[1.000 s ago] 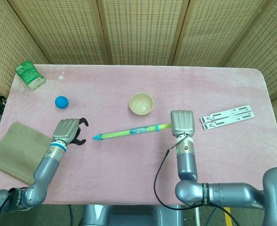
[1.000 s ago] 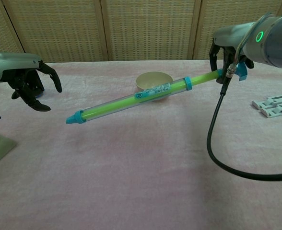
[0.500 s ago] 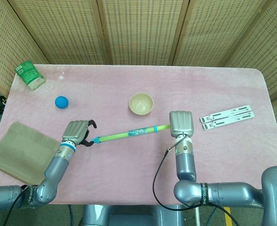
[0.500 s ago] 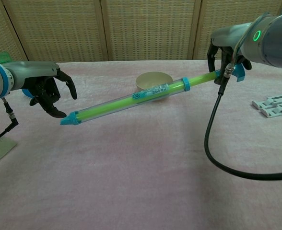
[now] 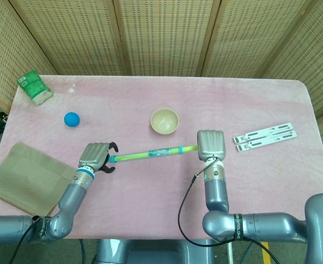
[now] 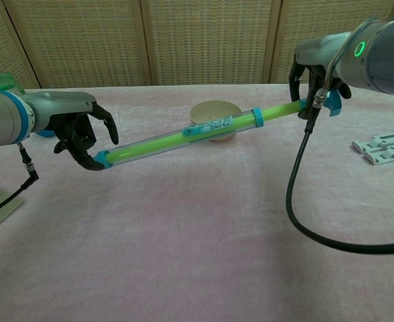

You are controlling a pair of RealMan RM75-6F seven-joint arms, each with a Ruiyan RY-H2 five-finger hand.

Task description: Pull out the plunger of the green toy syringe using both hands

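Green toy syringe [image 6: 183, 134] is held off the table, mid-surface, just in front of bowl [image 5: 165, 121]. Right hand [image 5: 211, 144] grips plunger end; left hand [image 6: 83, 136] has fingers curled round blue tip, closure not confirmed. Risk: weak left grip, barrel slides w/ plunger. Long axis left-right, tip toward left edge, tilted down.

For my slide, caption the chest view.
Right hand holds the green toy syringe by its plunger end above the table while the left hand's fingers curl around its blue tip.

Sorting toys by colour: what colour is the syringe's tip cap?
Blue, like the collar ring; the syringe tip cap shows best in the chest view.
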